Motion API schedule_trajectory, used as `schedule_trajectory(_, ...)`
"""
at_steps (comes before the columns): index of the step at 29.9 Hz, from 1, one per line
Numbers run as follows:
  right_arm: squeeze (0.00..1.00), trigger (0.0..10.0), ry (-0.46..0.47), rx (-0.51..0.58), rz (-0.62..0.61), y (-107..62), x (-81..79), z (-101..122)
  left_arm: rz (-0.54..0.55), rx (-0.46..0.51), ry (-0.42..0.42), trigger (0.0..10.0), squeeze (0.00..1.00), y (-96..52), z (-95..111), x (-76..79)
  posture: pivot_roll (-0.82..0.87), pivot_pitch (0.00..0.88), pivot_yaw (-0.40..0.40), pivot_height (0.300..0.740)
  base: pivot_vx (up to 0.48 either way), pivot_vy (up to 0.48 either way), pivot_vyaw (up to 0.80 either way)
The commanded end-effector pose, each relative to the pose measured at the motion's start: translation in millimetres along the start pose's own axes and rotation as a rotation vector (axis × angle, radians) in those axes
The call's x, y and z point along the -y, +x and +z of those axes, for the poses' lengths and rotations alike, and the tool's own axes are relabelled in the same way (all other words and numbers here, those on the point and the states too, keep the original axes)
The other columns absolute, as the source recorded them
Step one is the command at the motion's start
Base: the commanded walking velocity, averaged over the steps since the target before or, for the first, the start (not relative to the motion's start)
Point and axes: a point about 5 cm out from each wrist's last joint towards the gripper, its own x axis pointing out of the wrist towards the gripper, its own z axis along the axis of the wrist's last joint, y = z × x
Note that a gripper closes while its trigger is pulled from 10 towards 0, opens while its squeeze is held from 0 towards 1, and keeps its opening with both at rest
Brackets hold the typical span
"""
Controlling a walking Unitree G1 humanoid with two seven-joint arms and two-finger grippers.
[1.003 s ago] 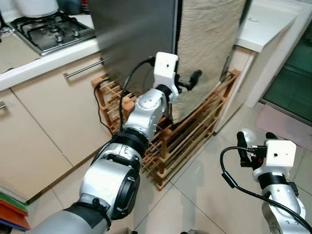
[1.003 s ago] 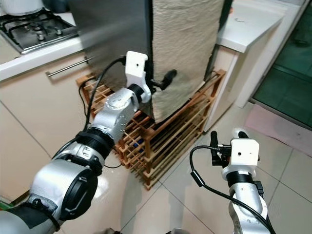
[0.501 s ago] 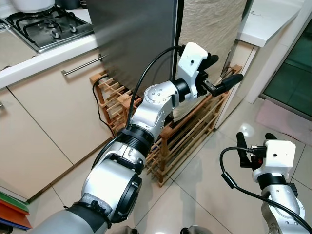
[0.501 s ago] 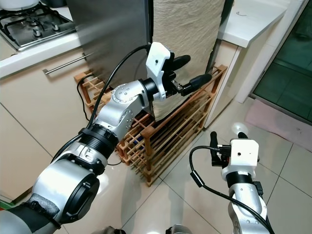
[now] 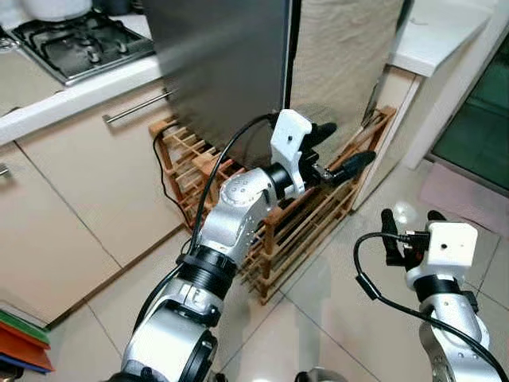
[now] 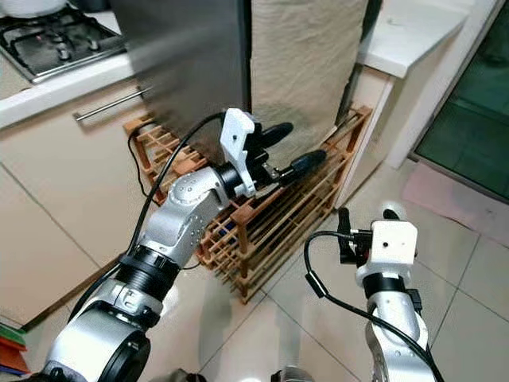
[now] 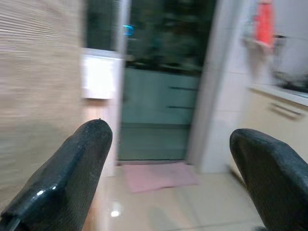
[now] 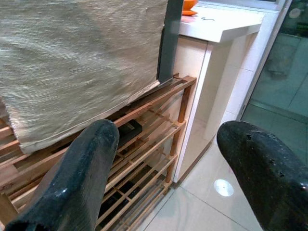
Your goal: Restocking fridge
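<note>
Left eye view shows the fridge [image 5: 231, 64] as a tall steel-grey slab in the upper centre of the frame, its door shut, with a beige woven cloth [image 5: 342, 64] hanging down its right-hand part and over the wooden rack [image 5: 310, 219] that sits low at its foot. The left gripper [image 5: 330, 151] is at the centre of the frame, just in front of the lower edge of that cloth, near the seam between grey panel and cloth; my reading is that it is placed there to find the door edge, since nothing can be restocked while the fridge is shut. Its two black fingers are spread apart and hold nothing, the upper one pointing roughly level to the right, the lower angled up-right over the rack's top rail. The left arm runs up from the bottom centre, elbow bent, forearm rising toward the fridge, the wrist's white camera block turned toward the cloth. The right gripper [image 5: 407, 231] sits low at the lower right above the tiled floor [image 5: 342, 310], fingers parted and empty, likely kept back out of the way, its forearm upright. No groceries to load can be made out.
</note>
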Motion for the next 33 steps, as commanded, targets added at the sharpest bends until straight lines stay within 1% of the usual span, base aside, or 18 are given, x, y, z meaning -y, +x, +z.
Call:
schedule_trajectory(1, 0.0, 10.0, -0.001, 0.009, -0.008, 5.5, 0.1, -0.4, 0.233, -0.021, 0.052, 10.0, 0.0, -19.7, 1.1, -36.5, -0.21, 0.008, 0.042, 0.732, 0.0, 0.0, 0.0)
schedule_trajectory(2, 0.0, 10.0, -0.001, 0.009, -0.008, 5.5, 0.1, -0.4, 0.233, -0.021, 0.052, 10.0, 0.0, -19.7, 1.1, -36.5, -0.21, 0.008, 0.042, 0.732, 0.0, 0.0, 0.0)
schedule_trajectory(4, 0.0, 10.0, 0.001, 0.012, -0.013, 7.9, 0.2, -0.5, 0.322, -0.037, 0.069, 10.0, 0.0, -30.7, 0.8, -50.1, -0.21, 0.004, 0.039, 0.732, 0.0, 0.0, 0.0)
schedule_trajectory(5, 0.0, 10.0, 0.001, 0.012, -0.013, 7.9, 0.2, -0.5, 0.322, -0.037, 0.069, 10.0, 0.0, -30.7, 0.8, -50.1, -0.21, 0.004, 0.039, 0.732, 0.0, 0.0, 0.0)
schedule_trajectory(6, 0.0, 10.0, 0.006, 0.016, -0.013, 10.1, -0.6, -0.3, 0.392, -0.041, 0.082, 10.0, 0.0, -40.6, 1.2, -58.7, -0.2, 0.0, 0.035, 0.732, 0.0, 0.0, 0.0)
schedule_trajectory(7, 0.0, 10.0, 0.006, 0.016, -0.013, 10.1, -0.6, -0.3, 0.392, -0.041, 0.082, 10.0, 0.0, -40.6, 1.2, -58.7, -0.2, 0.0, 0.035, 0.732, 0.0, 0.0, 0.0)
schedule_trajectory(9, 0.0, 10.0, 0.009, 0.024, -0.012, 12.5, -1.8, 0.1, 0.433, -0.056, 0.089, 10.0, 0.0, -49.7, -3.0, -60.5, -0.18, 0.0, 0.032, 0.732, 0.0, 0.0, 0.0)
schedule_trajectory(11, 0.0, 10.0, 0.012, 0.03, -0.007, 14.9, -3.5, 0.2, 0.461, -0.077, 0.094, 10.0, 0.0, -56.2, -10.3, -57.2, -0.17, 0.0, 0.028, 0.732, 0.0, 0.0, 0.0)
schedule_trajectory(13, 0.0, 10.0, 0.014, 0.035, -0.004, 17.1, -4.6, -0.1, 0.498, -0.1, 0.094, 10.0, 0.0, -59.4, -16.9, -54.8, -0.16, 0.0, 0.025, 0.732, 0.0, 0.0, 0.0)
schedule_trajectory(15, 0.0, 10.0, 0.017, 0.043, 0.001, 20.1, -6.4, 0.3, 0.501, -0.109, 0.08, 10.0, 0.0, -58.6, -22.0, -49.6, -0.16, 0.0, 0.022, 0.732, 0.0, 0.0, 0.0)
schedule_trajectory(17, 0.0, 10.0, 0.016, 0.047, 0.004, 21.3, -7.2, 0.9, 0.495, -0.111, 0.085, 10.0, 0.0, -57.2, -22.3, -47.5, -0.16, 0.0, 0.021, 0.732, 0.0, 0.0, 0.0)
schedule_trajectory(19, 0.0, 10.0, 0.014, 0.053, -0.002, 22.6, -6.2, 2.0, 0.448, -0.089, 0.091, 10.0, 0.0, -56.4, -18.8, -42.9, -0.16, 0.0, 0.021, 0.732, 0.0, 0.0, 0.0)
schedule_trajectory(22, 0.0, 10.0, 0.011, 0.068, -0.015, 23.8, -3.1, 4.5, 0.393, -0.053, 0.071, 10.0, 0.0, -62.1, -13.0, -37.7, -0.16, 0.0, 0.02, 0.732, 0.0, 0.0, 0.0)
schedule_trajectory(24, 0.0, 10.0, 0.01, 0.076, -0.02, 23.8, -1.2, 5.7, 0.389, -0.041, 0.059, 10.0, 0.0, -67.3, -10.4, -36.4, -0.16, 0.0, 0.016, 0.732, 0.0, 0.0, 0.0)
schedule_trajectory(25, 0.0, 10.0, 0.008, 0.079, -0.022, 23.5, -0.5, 6.3, 0.398, -0.034, 0.056, 10.0, 0.0, -71.5, -8.0, -36.7, -0.15, 0.0, 0.015, 0.732, 0.0, 0.0, 0.0)
schedule_trajectory(28, 0.0, 10.0, -0.001, 0.099, -0.034, 20.1, 3.4, 12.7, 0.422, -0.035, 0.09, 10.0, 0.0, -85.4, -0.2, -34.9, -0.14, 0.0, 0.005, 0.732, 0.0, 0.0, 0.0)
schedule_trajectory(31, 0.0, 10.0, -0.007, 0.119, -0.035, 7.4, 6.9, 23.6, 0.426, -0.044, 0.113, 10.0, 0.0, -106.4, 7.1, -30.7, -0.14, 0.0, 0.002, 0.732, 0.0, 0.0, 0.0)
schedule_trajectory(33, 0.0, 10.0, -0.02, 0.094, 0.004, -14.7, 9.4, 27.1, 0.42, -0.097, 0.173, 10.0, 0.0, -135.9, 4.2, -23.5, -0.14, 0.0, -0.005, 0.732, 0.0, 0.0, 0.0)
